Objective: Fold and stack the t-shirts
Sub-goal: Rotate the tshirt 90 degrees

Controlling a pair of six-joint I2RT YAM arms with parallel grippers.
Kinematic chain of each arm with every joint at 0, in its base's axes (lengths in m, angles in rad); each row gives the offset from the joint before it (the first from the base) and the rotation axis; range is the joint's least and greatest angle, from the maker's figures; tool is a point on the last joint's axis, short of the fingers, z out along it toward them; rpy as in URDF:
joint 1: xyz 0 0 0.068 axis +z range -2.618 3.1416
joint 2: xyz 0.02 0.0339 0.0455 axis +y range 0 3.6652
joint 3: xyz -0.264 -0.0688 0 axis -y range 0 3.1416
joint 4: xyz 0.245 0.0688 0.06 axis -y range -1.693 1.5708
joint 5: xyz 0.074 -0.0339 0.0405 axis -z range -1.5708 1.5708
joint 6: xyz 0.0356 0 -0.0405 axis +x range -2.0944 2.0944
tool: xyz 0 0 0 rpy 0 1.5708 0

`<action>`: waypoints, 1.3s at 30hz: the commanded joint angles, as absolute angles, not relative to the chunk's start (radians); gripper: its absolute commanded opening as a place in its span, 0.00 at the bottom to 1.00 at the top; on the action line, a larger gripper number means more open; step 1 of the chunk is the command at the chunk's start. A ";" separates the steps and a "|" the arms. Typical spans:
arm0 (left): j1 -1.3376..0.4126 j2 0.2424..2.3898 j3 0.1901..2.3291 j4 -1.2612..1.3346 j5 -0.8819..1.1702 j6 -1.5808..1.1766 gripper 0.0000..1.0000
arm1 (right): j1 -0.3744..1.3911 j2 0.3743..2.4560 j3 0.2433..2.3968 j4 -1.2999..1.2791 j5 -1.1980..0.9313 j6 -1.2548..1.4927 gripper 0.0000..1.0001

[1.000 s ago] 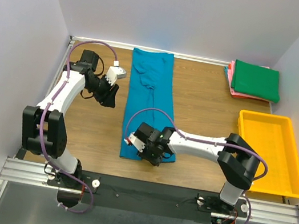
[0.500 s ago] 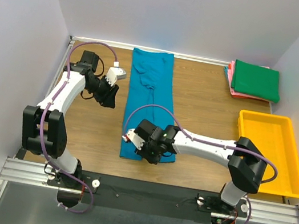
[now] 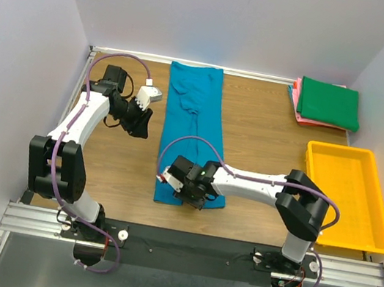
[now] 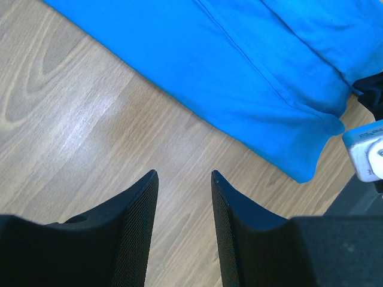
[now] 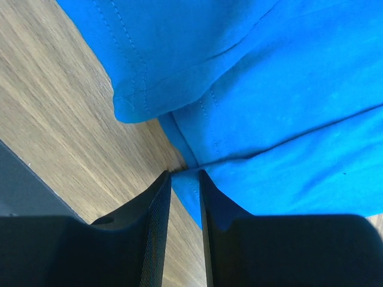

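A teal-blue t-shirt (image 3: pixel 194 125) lies folded into a long strip down the middle of the table. My right gripper (image 3: pixel 187 192) is low at its near end. In the right wrist view its jaws stand narrowly open (image 5: pixel 185 173), with a corner of the teal hem (image 5: pixel 190 179) between the fingertips and wood showing behind it. My left gripper (image 3: pixel 139 125) hovers beside the strip's left edge, open (image 4: pixel 184 173) over bare wood, apart from the teal cloth (image 4: pixel 251 66). A dark green t-shirt (image 3: pixel 329 102) lies folded on pink ones (image 3: pixel 307 121) at the back right.
A yellow plastic tray (image 3: pixel 383 222) stands at the right, near the right arm's base. Walls close the table at the back and on both sides. The right arm's white wrist part (image 4: pixel 365 152) shows at the edge of the left wrist view.
My right gripper has slid a little to the left along the shirt's near end, and its jaws have spread slightly. The left arm has stayed put.
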State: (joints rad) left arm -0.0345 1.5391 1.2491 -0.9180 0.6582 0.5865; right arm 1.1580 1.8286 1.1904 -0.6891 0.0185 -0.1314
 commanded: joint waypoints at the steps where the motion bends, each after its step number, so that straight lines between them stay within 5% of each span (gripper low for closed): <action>1: -0.031 1.508 1.230 -0.904 0.681 0.589 0.49 | 1.167 1.865 1.193 -0.686 0.038 -0.120 0.32; 7: -0.031 1.509 1.233 -0.910 0.673 0.597 0.48 | 1.173 1.894 1.190 -0.686 0.028 -0.121 0.28; 15: -0.031 1.509 1.223 -0.902 0.673 0.597 0.48 | 1.173 1.841 1.206 -0.699 0.052 -0.118 0.01; 17: -0.031 1.509 1.223 -0.900 0.675 0.598 0.48 | 1.173 1.835 1.207 -0.709 0.051 -0.115 0.04; 20: -0.031 1.511 1.221 -0.900 0.673 0.598 0.48 | 1.173 1.829 1.204 -0.726 0.040 -0.120 0.21; 24: -0.031 1.511 1.224 -0.900 0.676 0.595 0.48 | 1.173 1.827 1.201 -0.733 0.029 -0.121 0.14; 27: -0.031 1.512 1.227 -0.902 0.675 0.595 0.48 | 1.173 1.821 1.203 -0.739 0.028 -0.123 0.27; 39: -0.031 1.519 1.226 -0.903 0.677 0.597 0.48 | 1.173 1.799 1.212 -0.764 0.005 -0.132 0.27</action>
